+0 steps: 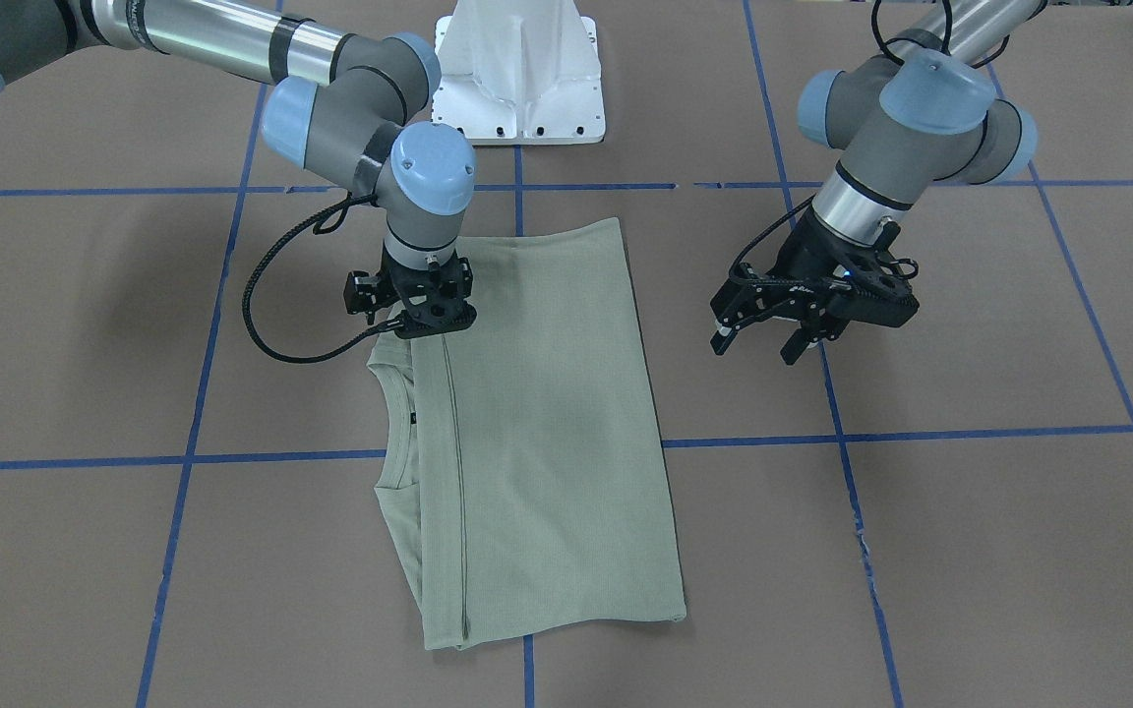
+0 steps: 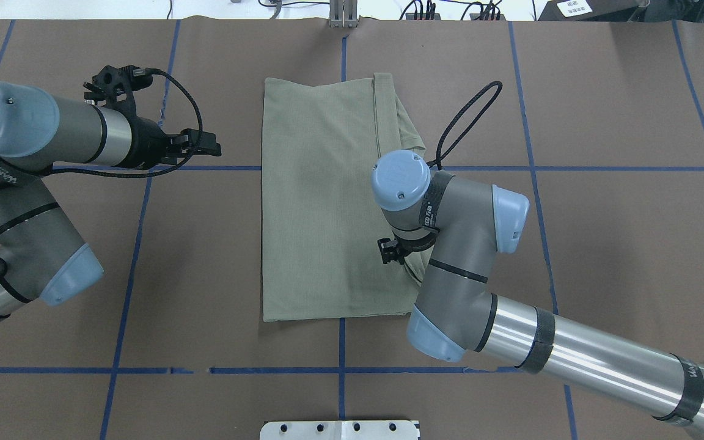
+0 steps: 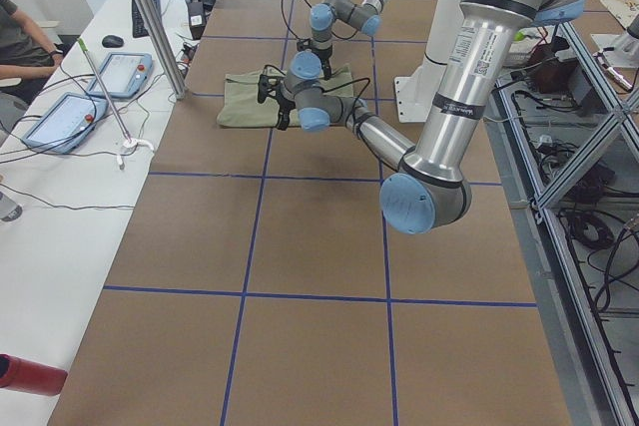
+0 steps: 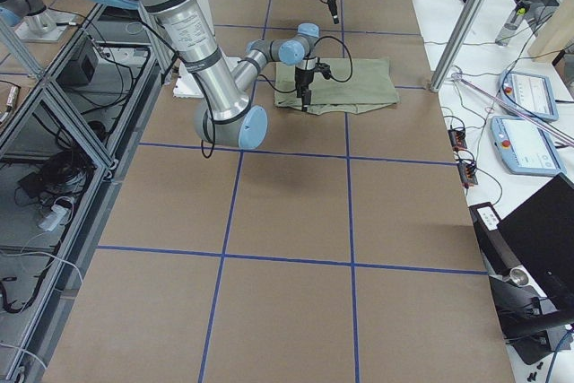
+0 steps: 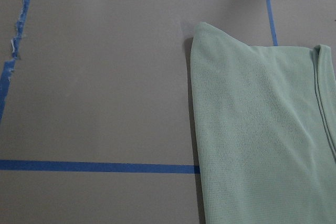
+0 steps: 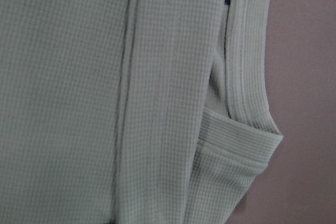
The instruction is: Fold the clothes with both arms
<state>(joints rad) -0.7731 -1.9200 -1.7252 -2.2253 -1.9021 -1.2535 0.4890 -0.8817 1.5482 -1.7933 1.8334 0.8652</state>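
The pale sage-green shirt point(image 1: 547, 423) lies flat on the brown table, folded into a long rectangle point(image 2: 321, 201). Its ribbed collar point(image 1: 396, 423) and black neck label point(image 1: 413, 420) show at one long edge. My right gripper point(image 1: 434, 329) points straight down and sits on the shirt's corner beside the collar; its fingers are hidden, so I cannot tell if they grip. The right wrist view shows knit fabric point(image 6: 79, 103) and collar point(image 6: 244, 77) very close, with bare table at the right. My left gripper point(image 1: 758, 344) is open and empty, held above bare table beside the shirt's other long edge point(image 2: 208, 146).
The white pedestal base point(image 1: 522, 74) stands at the robot's side of the table. Blue tape lines point(image 1: 763, 441) cross the brown surface. A metal pole point(image 3: 150, 17) and tablets point(image 3: 65, 117) stand on the bench past the shirt's far end.
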